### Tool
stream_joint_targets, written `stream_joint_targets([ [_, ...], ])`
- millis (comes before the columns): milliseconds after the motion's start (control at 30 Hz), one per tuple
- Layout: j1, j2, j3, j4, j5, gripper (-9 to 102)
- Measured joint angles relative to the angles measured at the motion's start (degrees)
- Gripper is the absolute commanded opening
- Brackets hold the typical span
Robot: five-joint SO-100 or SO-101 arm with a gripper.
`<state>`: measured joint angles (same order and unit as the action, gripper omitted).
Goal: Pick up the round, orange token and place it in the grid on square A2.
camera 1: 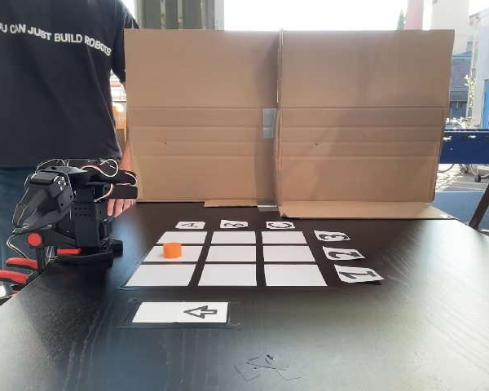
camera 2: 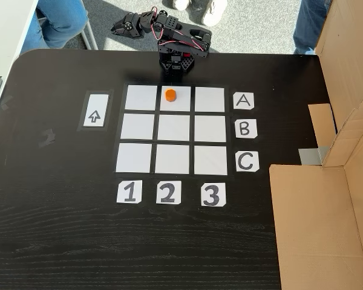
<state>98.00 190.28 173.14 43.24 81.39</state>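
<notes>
The round, orange token (camera 1: 172, 250) (camera 2: 170, 95) stands upright on square A2 (camera 1: 191, 254) (camera 2: 180, 104), the middle cell of the A line of the grid (camera 1: 232, 254) (camera 2: 173, 128). The black arm is folded back over its base, beyond the grid's A edge. My gripper (camera 1: 23, 218) (camera 2: 120, 27) points away from the grid, well clear of the token. Its jaws look closed together with nothing in them.
A white arrow card (camera 1: 181, 312) (camera 2: 94, 110) lies beside the grid. A cardboard wall (camera 1: 285, 114) (camera 2: 327, 199) bounds the 3 side. Orange-red clamps (camera 1: 8, 275) hold the base at the table edge. A person in a black T-shirt (camera 1: 49, 81) stands behind the arm.
</notes>
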Motion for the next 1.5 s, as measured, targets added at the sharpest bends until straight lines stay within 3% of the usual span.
stream_joint_targets([
  [1500, 0.70, 0.00, 0.88, 0.88, 0.00, -1],
])
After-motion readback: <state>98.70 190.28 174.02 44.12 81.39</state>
